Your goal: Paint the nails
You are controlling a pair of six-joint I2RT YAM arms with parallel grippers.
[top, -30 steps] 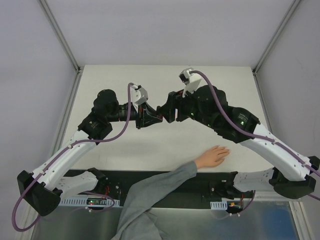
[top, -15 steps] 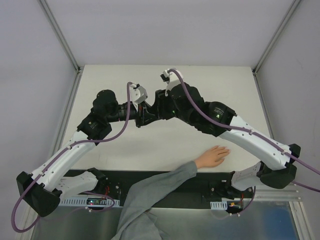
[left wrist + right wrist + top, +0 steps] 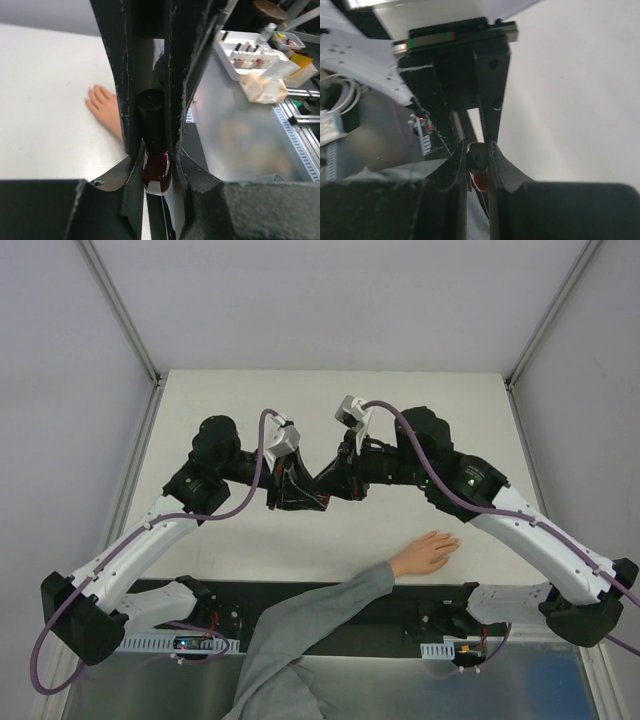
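Top external, nails [image 3: 452, 543] well apart, left tool [image 3: 298, 494] clamping bottle [image 3: 155, 172]

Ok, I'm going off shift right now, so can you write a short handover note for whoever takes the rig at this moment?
Left gripper: shut on the bottle, over the middle of the table.
Right gripper: closed on the cap, which sits on the bottle.
Hand: flat on the table at its near edge, apart from both grippers; nails too small to judge.
Done: bottle picked up, cap gripped.
Left: take the cap off, paint the nails.
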